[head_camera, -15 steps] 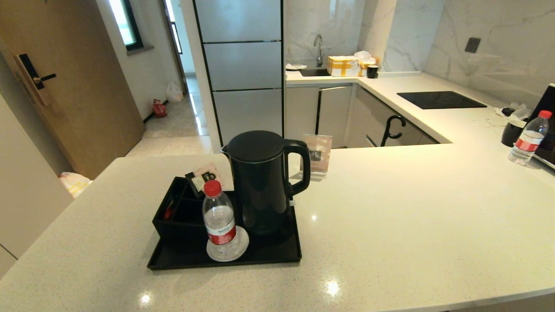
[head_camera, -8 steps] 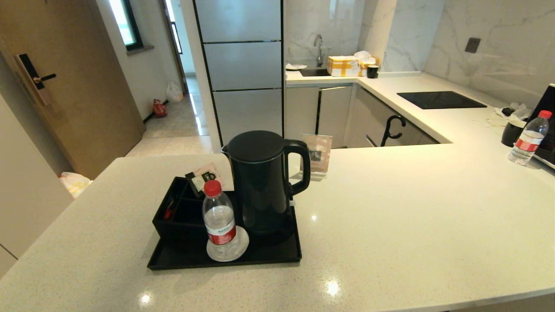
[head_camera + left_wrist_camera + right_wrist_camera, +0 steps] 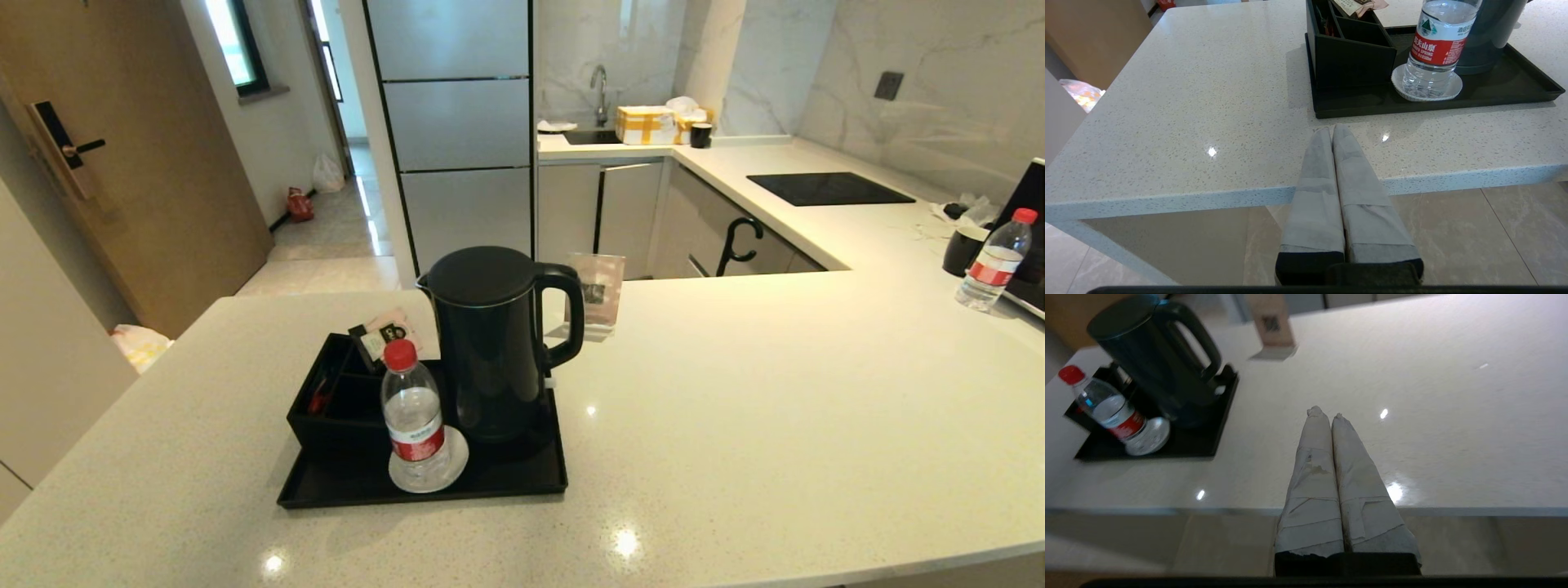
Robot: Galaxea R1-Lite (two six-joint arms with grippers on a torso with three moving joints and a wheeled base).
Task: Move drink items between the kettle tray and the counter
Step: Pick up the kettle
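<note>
The black kettle (image 3: 490,343) stands upright on the kettle tray (image 3: 514,482), its handle turned toward the robot's right. A red-capped water bottle (image 3: 414,416) sits on a white coaster just beside it, in front of the compartment box (image 3: 335,408). The tray rests on the pale surface (image 3: 775,408). Left pincer (image 3: 1332,131) and right pincer (image 3: 1323,415) both hang at the near edge, fingers pressed together, holding nothing.

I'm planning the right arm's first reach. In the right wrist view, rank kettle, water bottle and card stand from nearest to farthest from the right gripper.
From the right gripper, jaws shut, near the counter's front edge:
1. Kettle, on the tray, handle toward the gripper.
2. Water bottle, at the tray's front, beyond the kettle sideways.
3. Card stand, far back on the counter.
</note>
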